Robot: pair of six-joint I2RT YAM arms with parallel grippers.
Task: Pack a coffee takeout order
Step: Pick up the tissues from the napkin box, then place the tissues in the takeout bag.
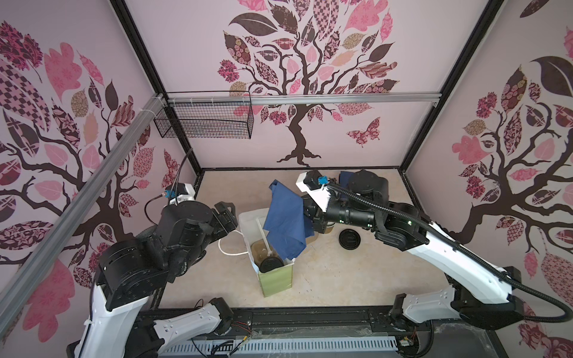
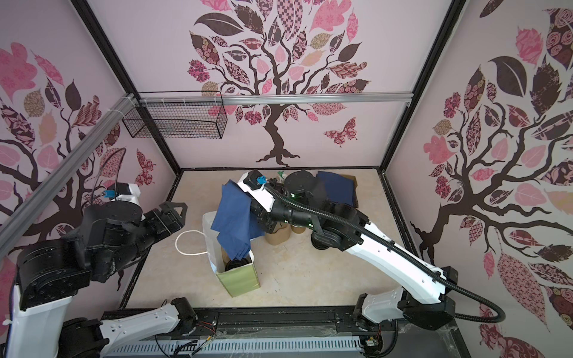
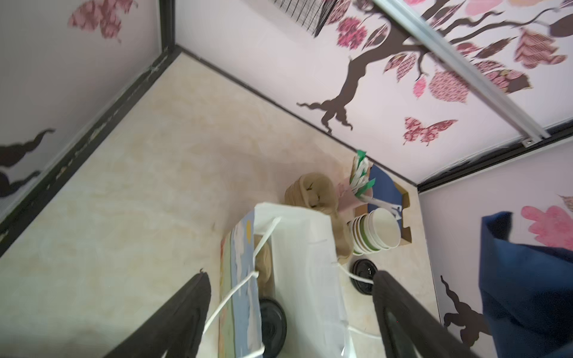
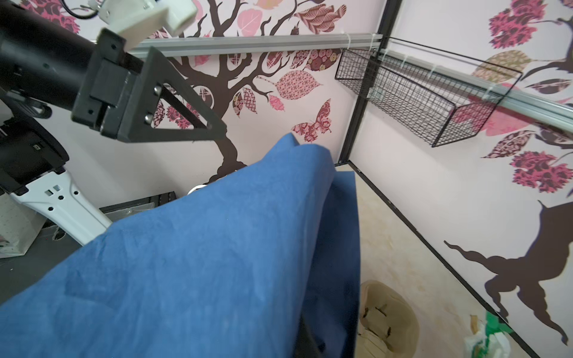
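Though outside right wrist view, cup [image 1: 271,265] overhead.

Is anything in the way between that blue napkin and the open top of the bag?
Nothing solid. The navy napkin hangs with its lower tip at the mouth of the paper bag; only a white handle lies across the opening, beside the tip.

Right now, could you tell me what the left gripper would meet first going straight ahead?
Probably the paper bag: in the left wrist view its white-lined mouth lies dead ahead of the open left gripper, though the gap is hard to judge.
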